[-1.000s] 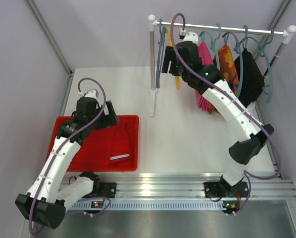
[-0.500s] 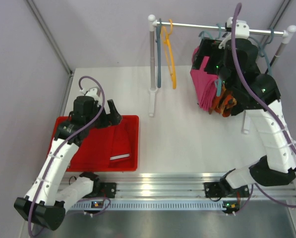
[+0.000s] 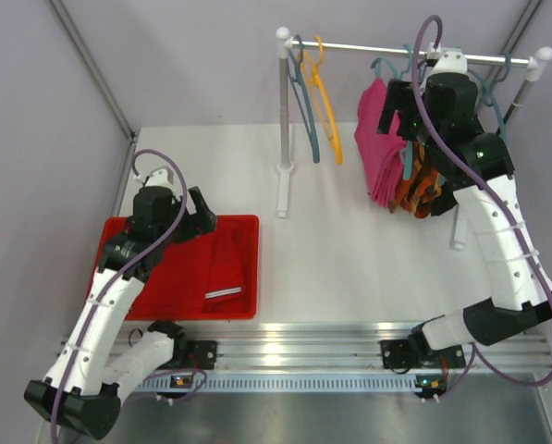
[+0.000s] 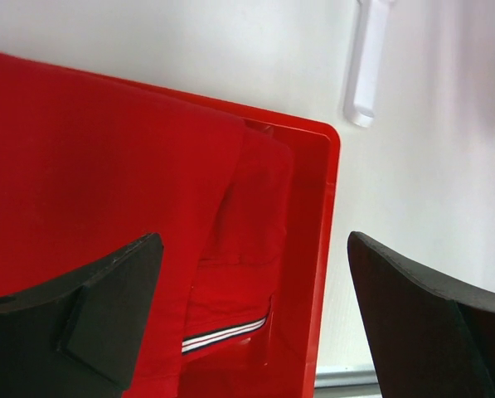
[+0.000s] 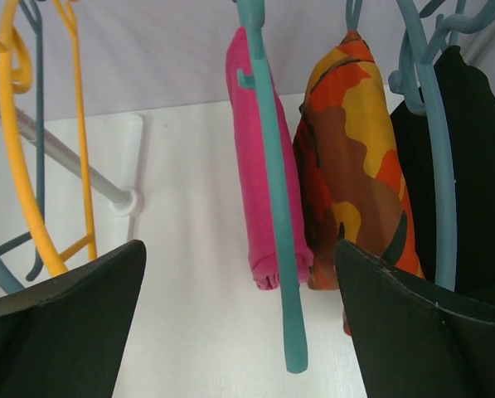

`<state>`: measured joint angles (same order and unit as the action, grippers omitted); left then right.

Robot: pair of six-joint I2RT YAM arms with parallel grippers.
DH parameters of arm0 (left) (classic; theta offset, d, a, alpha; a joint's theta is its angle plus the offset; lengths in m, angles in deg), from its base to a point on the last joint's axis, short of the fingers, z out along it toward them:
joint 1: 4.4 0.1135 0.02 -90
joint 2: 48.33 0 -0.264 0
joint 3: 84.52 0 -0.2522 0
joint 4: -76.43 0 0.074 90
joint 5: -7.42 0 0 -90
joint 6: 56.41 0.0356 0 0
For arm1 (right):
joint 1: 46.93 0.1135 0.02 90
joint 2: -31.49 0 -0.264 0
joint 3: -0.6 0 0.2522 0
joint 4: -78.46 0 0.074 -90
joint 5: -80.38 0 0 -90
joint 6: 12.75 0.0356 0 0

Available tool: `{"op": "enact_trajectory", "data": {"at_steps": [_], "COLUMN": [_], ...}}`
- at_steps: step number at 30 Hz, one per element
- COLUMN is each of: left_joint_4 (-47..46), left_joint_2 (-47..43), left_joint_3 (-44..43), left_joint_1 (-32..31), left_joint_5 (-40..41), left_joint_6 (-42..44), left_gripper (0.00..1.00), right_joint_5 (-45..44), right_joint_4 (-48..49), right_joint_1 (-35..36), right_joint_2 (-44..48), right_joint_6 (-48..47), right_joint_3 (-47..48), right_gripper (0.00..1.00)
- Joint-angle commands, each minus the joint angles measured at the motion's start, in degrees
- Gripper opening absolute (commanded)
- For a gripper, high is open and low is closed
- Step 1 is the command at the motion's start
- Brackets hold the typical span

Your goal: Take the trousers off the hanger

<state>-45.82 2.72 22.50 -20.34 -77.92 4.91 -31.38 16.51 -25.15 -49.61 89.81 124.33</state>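
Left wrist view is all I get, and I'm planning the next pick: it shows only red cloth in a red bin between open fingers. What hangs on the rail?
Observer: Three pairs hang there: pink trousers, orange camouflage trousers and black trousers.
Operator: Which is closest to the right gripper?
Observer: The pink pair. In the right wrist view it hangs about midway between the right gripper fingers, beyond their tips.
Operator: Is it gripping anything yet?
Observer: No, its jaws stand wide open with nothing held between them.
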Motion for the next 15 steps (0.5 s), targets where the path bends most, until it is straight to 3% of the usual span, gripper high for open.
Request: {"op": "enact_trajectory", "data": {"at_steps": [1, 8, 15], "left_joint_4": [-1.36, -4.43, -7.86], "left_joint_2": [0.01, 1.69, -2.08], "left_joint_3": [2.17, 5.43, 8.24], "left_joint_1": [0.21, 0.30, 0.30], "left_joint_5": [6.76, 3.07, 2.90], "left_joint_6": [-5.58, -8.84, -9.11], "left_gripper": [0.98, 0.98, 0.98], "right_joint_5": [3.29, 5.85, 12.96], "right_joint_4": [5.64, 12.32, 23.04], "right_joint_1": [-2.88, -5.61, -8.77], "right_joint_2": [-0.37, -0.29, 0.33], "right_joint_6": [-1.92, -4.12, -6.05], "right_joint_3": [-0.55, -6.95, -14.96], "right_gripper": [0.96, 0.94, 0.88]}}
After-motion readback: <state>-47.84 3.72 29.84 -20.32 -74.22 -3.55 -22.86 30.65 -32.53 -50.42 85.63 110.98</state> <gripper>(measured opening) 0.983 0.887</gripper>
